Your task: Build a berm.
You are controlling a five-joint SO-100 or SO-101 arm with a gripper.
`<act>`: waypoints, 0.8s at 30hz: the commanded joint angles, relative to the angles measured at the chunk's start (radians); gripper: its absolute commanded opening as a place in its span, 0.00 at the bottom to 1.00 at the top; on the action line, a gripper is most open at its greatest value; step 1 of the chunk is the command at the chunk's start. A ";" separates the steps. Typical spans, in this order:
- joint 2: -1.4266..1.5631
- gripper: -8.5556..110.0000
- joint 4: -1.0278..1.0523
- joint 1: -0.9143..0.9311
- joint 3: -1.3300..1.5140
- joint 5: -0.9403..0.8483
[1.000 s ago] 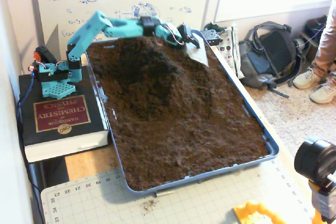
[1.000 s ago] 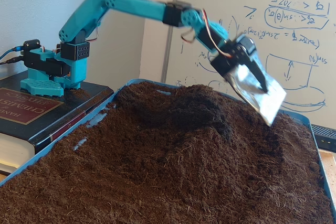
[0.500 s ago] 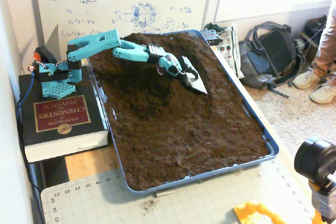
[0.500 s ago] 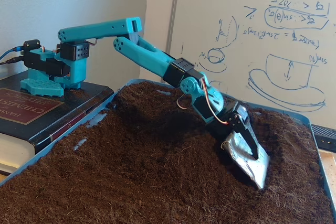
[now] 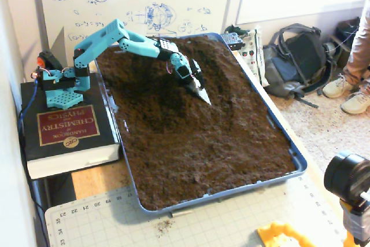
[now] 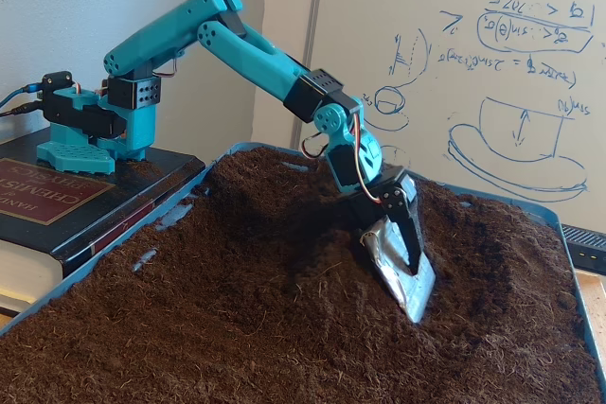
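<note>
Nearest in a fixed view, a cutting mat (image 5: 173,227) covers the worktop (image 5: 95,180), and a camera (image 5: 347,177) sits at the right edge. Beyond the mat lies the blue tray (image 5: 300,163), filled with dark soil (image 5: 219,148). Left of the tray, a thick book (image 5: 66,134) carries the arm's base (image 5: 60,88). The teal arm (image 5: 124,39) reaches out over the tray, and its tool (image 5: 201,89) carries a silvery scoop-like blade (image 6: 402,267) whose tip presses into the soil. Whether the tool's fingers are spread or closed I cannot tell. The berm (image 5: 217,70) seems to run as a low ridge along the far right part of the tray, just beside the blade; its edges are hard to trace. Behind stand a whiteboard (image 6: 473,54) and a backpack (image 5: 298,59).
</note>
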 commanded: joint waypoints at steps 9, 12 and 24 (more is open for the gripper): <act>0.183 0.07 0.106 0.018 0.129 -0.012; 0.202 0.07 0.121 0.018 0.129 -0.011; 0.407 0.07 0.307 0.020 0.094 -0.009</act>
